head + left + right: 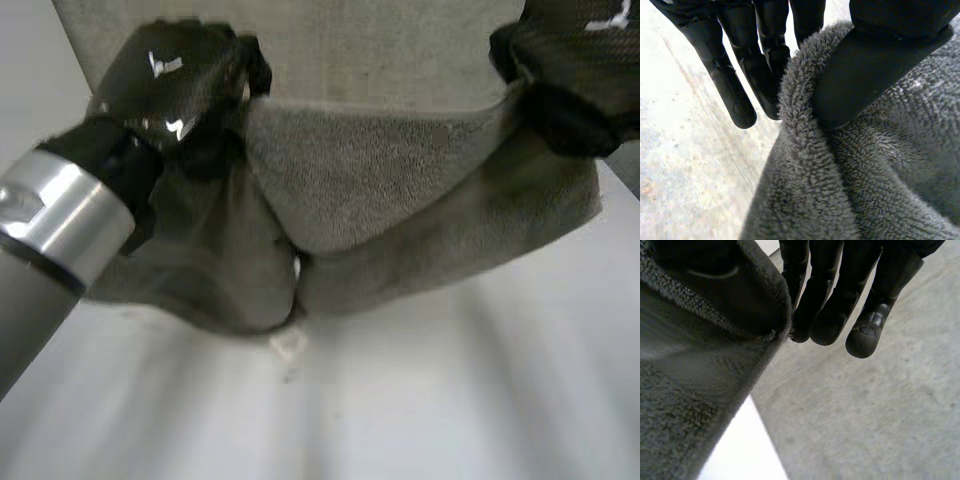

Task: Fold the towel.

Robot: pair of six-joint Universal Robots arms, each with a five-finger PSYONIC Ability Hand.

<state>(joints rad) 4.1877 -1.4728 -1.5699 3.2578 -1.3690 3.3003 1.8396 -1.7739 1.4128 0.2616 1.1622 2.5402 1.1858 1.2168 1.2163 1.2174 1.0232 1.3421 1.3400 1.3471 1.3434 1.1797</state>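
Note:
The grey towel hangs lifted between my two hands and sags in the middle, above the white table. My left hand holds the towel's near left corner. In the left wrist view the thumb presses the towel's edge against the straight fingers. My right hand holds the near right corner. In the right wrist view the towel's hem is pinched beside the fingers.
Bare white table lies in front of the sagging towel. A small pale scrap sits just under the towel's lowest fold. Beneath the right hand, the towel hangs above the white tabletop.

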